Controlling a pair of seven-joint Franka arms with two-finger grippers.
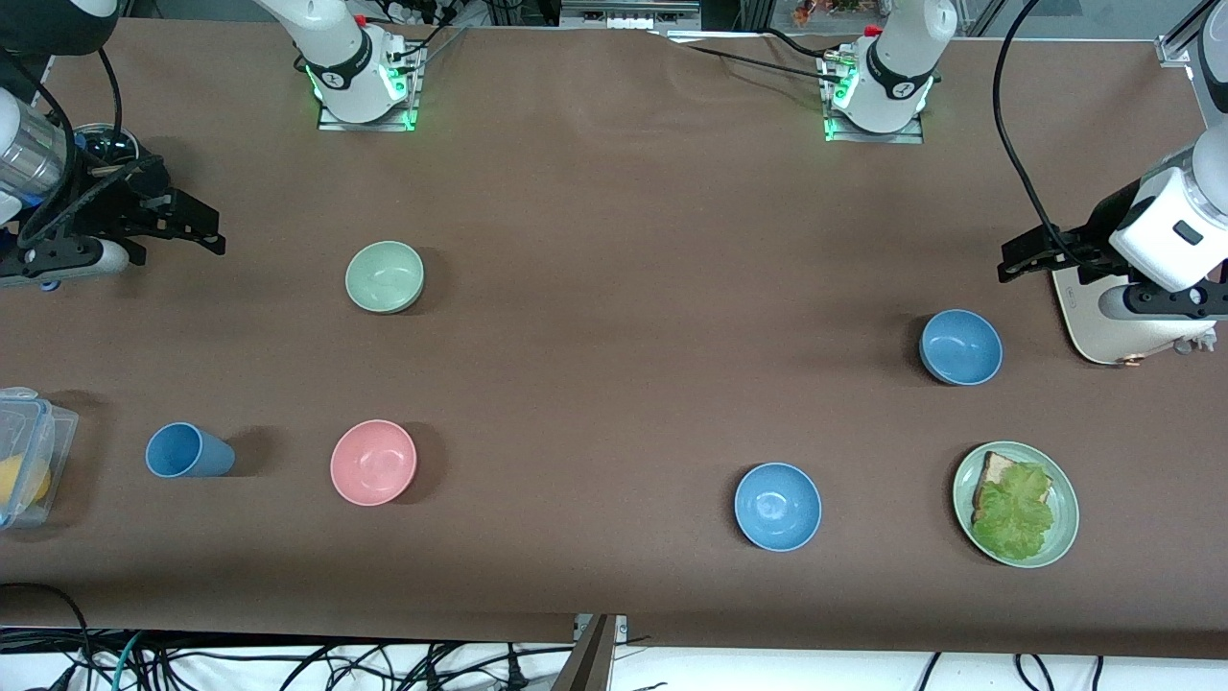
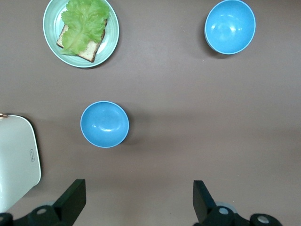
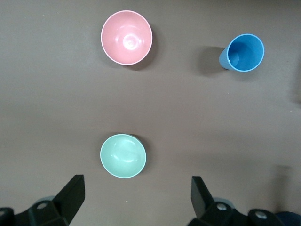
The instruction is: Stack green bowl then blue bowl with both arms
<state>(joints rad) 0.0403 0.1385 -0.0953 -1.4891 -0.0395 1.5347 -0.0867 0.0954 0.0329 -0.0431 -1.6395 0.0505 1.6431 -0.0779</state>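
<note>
Facing green bowl: right gripper

Green bowl, blue bowl upright, well apart

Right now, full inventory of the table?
green bowl: 1, sage, toward the right arm's end.
pink bowl: 1, nearer the camera than the green bowl.
blue cup: 1, beside the pink bowl.
blue bowls: 2, one beside the white board, one nearer the camera.
green plate: 1, bread and lettuce on it.
clear container: 1, table edge.
white board: 1, under the left arm.
left pincer: open, empty.
right pincer: open, empty.
</note>
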